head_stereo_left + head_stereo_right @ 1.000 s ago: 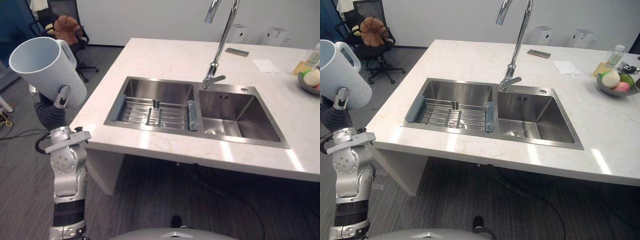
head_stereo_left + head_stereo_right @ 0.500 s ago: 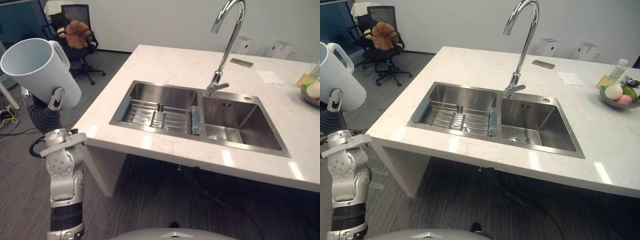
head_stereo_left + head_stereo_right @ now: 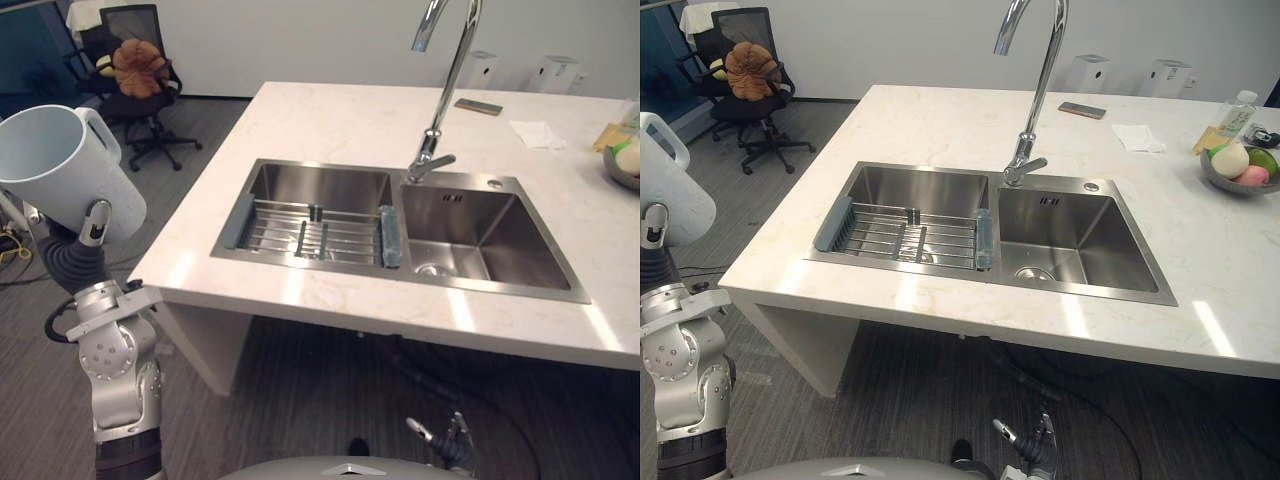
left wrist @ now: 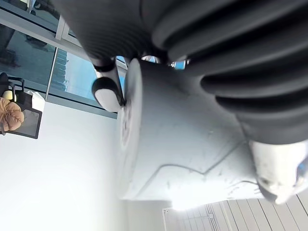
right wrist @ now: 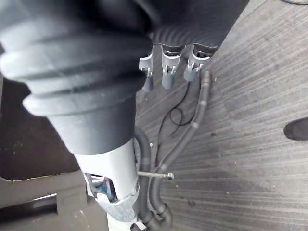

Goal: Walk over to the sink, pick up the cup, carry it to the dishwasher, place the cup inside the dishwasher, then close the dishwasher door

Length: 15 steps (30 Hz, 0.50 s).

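One white cup sits tilted in the left hand, out past the counter's left edge and well apart from the sink. A silver fingertip curls against its wall, gripping it. The right hand hangs with relaxed, straight fingers over the floor.

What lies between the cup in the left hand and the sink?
Grey floor, then a bare strip of countertop up to the sink, in the left eye view. The left hand holds the cup off the counter's end.
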Tool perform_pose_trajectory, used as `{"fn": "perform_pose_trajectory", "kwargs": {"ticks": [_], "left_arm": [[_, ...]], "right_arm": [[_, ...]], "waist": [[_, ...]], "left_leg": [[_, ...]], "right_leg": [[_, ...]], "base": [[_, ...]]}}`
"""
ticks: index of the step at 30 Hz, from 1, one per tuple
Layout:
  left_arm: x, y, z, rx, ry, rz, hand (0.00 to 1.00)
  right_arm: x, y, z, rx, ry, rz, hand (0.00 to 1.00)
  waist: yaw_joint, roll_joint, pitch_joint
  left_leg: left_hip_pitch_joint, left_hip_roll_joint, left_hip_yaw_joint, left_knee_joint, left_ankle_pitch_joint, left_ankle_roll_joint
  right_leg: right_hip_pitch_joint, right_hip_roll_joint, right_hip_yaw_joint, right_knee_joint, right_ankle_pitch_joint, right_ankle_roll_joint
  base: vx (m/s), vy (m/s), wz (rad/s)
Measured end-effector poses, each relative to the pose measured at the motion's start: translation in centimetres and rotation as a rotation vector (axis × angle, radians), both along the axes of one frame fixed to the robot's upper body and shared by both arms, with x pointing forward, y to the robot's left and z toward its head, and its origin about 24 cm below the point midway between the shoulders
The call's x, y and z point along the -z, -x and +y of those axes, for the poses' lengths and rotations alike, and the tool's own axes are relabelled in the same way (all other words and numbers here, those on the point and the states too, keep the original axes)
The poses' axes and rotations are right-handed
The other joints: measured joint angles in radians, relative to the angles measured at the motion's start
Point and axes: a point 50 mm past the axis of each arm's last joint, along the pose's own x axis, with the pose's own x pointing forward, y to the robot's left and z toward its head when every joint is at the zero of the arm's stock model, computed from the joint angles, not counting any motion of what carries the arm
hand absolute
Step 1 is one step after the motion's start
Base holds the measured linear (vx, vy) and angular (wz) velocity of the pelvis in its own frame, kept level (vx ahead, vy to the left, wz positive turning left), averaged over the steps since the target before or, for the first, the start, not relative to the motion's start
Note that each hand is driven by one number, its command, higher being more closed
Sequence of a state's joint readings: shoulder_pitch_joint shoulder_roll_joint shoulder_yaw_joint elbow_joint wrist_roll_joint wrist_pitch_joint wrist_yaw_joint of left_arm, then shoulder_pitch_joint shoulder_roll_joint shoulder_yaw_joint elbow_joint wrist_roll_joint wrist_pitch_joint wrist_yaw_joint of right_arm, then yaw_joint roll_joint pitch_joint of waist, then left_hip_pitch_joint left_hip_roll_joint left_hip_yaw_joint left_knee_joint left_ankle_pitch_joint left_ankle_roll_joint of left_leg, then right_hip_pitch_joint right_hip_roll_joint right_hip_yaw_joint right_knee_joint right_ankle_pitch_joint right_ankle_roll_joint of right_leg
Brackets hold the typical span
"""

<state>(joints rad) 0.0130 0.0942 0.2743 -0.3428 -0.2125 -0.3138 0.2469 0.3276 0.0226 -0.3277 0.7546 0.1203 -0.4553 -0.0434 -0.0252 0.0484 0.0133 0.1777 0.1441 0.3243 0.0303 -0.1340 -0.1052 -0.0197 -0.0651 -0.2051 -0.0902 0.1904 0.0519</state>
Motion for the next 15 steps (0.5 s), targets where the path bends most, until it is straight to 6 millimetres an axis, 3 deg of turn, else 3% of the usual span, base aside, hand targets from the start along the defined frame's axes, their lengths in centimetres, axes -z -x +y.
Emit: {"fn": "perform_pose_trajectory", "kwargs": {"ticks": [4, 8, 12, 15], "left_arm": [[0.3, 0.0, -0.4, 0.009, 0.032, -0.005, 1.0], [0.6, -0.8, -3.3, 0.158, 0.067, -0.02, 1.0], [1.1, -1.1, -4.7, 0.244, 0.119, -0.026, 1.0], [1.8, -1.2, -4.8, 0.281, 0.154, -0.015, 1.0]], "right_arm": [[-0.1, 0.0, 0.0, -0.008, -0.008, -0.008, 0.0], [0.5, 2.2, 0.1, 0.02, -0.068, 0.023, 0.0], [1.3, 4.0, 0.5, 0.03, -0.153, 0.058, 0.0], [1.8, 4.1, 0.4, 0.016, -0.198, 0.069, 0.0]], "waist": [[0.002, -0.004, 0.006], [-0.014, -0.015, 0.013], [-0.011, -0.016, 0.013], [-0.002, -0.018, 0.01]], "left_leg": [[0.003, 0.0, 0.025, 0.006, -0.017, -0.001], [-0.023, 0.005, -0.001, 0.005, -0.022, -0.01], [-0.056, 0.008, -0.047, 0.005, -0.004, -0.01], [-0.095, 0.001, -0.11, -0.012, 0.027, -0.006]], "right_leg": [[-0.019, 0.014, 0.04, 0.0, 0.002, -0.002], [-0.037, 0.013, 0.021, 0.0, -0.015, -0.008], [-0.049, 0.012, -0.031, 0.001, -0.018, -0.007], [-0.043, 0.0, -0.092, 0.008, -0.028, -0.001]], "base": [[-0.01, -0.002, -0.27], [0.01, -0.006, 0.08], [0.07, -0.003, 0.28], [0.08, 0.009, 0.77]]}}
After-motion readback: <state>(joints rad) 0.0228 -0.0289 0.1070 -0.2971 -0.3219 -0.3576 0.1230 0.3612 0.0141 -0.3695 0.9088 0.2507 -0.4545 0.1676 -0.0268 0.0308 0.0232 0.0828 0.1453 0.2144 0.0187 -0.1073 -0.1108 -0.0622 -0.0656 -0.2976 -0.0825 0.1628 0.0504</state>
